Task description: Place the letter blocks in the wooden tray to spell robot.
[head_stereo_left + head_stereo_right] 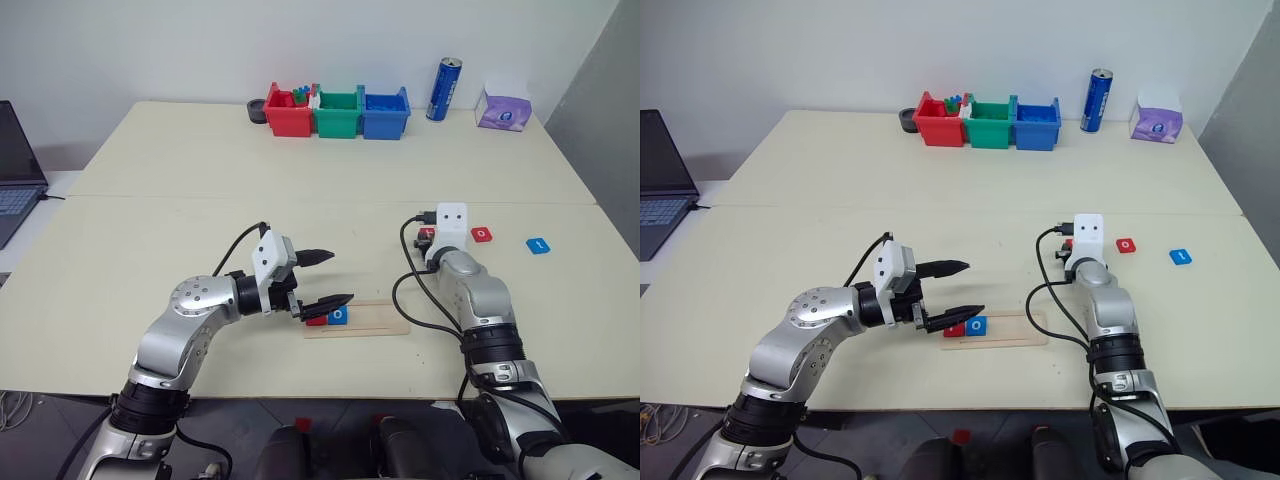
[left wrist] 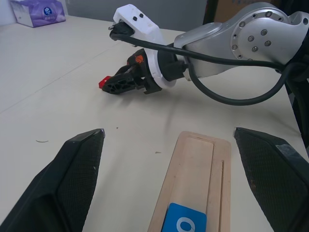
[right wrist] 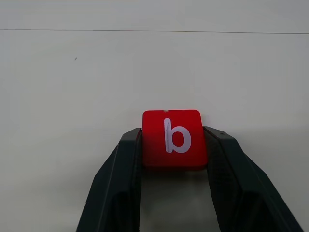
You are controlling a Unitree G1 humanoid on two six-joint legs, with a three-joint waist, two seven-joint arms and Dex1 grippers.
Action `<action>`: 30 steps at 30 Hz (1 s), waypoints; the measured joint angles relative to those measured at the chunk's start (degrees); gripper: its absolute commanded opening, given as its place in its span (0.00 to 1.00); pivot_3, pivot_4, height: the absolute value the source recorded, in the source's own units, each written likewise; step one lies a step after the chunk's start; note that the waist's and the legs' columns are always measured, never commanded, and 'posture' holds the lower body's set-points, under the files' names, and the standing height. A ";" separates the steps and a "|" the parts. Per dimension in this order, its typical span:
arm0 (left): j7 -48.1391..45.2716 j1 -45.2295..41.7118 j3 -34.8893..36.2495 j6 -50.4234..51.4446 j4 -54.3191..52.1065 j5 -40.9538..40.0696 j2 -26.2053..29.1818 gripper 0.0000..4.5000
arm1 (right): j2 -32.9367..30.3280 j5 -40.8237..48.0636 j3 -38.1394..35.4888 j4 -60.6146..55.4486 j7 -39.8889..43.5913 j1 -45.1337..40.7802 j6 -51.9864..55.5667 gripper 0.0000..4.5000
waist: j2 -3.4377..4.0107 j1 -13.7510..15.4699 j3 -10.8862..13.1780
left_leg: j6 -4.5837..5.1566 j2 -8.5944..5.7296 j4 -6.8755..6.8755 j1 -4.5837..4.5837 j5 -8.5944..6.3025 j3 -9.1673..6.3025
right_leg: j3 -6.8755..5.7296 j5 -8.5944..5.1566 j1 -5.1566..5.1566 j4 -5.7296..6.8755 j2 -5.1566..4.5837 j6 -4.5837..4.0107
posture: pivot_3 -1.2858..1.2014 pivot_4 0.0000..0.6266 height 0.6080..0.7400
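We see the wooden tray [image 1: 357, 320] lying flat on the tabletop [image 1: 150, 210], near its front edge. At the tray's left end sit two letter blocks side by side: a red block [image 1: 317, 320] at the very end and a blue "o" block [image 1: 338, 316] just to its right; the rest of the tray's groove is bare. Beyond the tray's right end, the red "b" block [image 3: 174, 138] lies on the tabletop between the fingers of the right gripper [image 3: 174, 145], whose jaws press against both of its sides. Further right of the tray lie a red "o" block [image 1: 482, 234] and, beyond that, a blue block [image 1: 538, 245], well apart from the tray. The left gripper [image 1: 325, 279] hangs at the tray's left end with its jaws wide, holding nothing. Far behind the tray stand a red bin [image 1: 289, 112], a green bin [image 1: 337, 113] and a blue bin [image 1: 384, 113], with a blue can [image 1: 444, 89] and a purple tissue pack [image 1: 504, 108] to their right.
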 measured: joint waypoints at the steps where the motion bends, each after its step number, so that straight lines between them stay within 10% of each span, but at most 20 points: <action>1: -0.09 0.04 -0.05 0.00 -0.11 0.00 0.01 1.00 | -0.78 -0.01 0.48 -1.07 0.65 0.77 0.41 0.32 | 0.00 0.03 0.00 | 0.00 0.00 -0.01 -0.01 0.00 -0.01 | -0.01 0.00 0.00 -0.02 0.00 0.00 | 0.52 0.24 1.00; 16: -6.52 3.04 -0.58 0.16 -4.94 -1.72 5.60 1.00 | -8.81 7.92 0.95 -50.55 10.79 20.90 39.09 0.32 | 0.10 -0.17 0.06 | 0.01 0.01 -0.17 -0.08 -0.01 -0.03 | -0.02 -0.01 -0.02 -0.31 0.10 0.02 | 0.52 0.24 1.00; 30: -7.97 2.10 -0.54 0.22 -4.55 -2.07 6.50 1.00 | -5.75 9.68 -0.54 -61.61 11.34 24.75 54.90 0.32 | 0.09 -0.18 0.06 | 0.01 -0.02 -0.19 -0.10 -0.01 -0.02 | -0.02 -0.01 -0.01 -0.43 0.16 0.03 | 0.52 0.24 1.00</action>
